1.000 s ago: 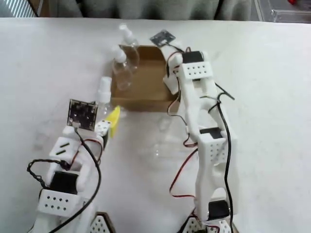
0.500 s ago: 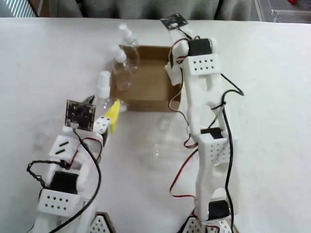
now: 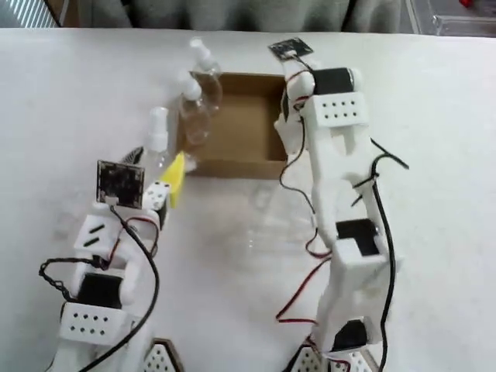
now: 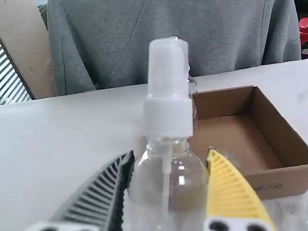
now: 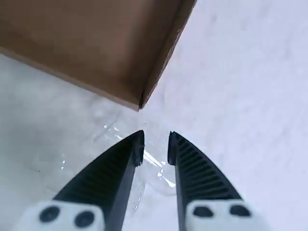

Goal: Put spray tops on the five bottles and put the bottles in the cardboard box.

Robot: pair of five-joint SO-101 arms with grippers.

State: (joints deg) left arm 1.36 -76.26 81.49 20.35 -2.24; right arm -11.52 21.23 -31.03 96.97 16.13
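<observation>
A clear bottle (image 4: 163,187) with a white spray top (image 4: 167,91) stands upright between the grey and yellow fingers of my left gripper (image 4: 166,192), which is shut on it. In the high view this bottle (image 3: 157,151) is just left of the cardboard box (image 3: 240,159). Two more topped bottles (image 3: 194,105) stand at the box's left wall. My right gripper (image 5: 156,144) hovers by the box's near right corner (image 5: 159,62), fingers a narrow gap apart, holding nothing. A clear bottle (image 5: 156,168) lies on the table below it.
Faint clear bottles (image 3: 254,232) lie on the white table in front of the box, between the two arms. The right arm (image 3: 341,170) stretches along the box's right side. Grey cloth hangs behind the table.
The right arm has shifted slightly further to the right. The left gripper has carried its bottle slightly back and to the left.
</observation>
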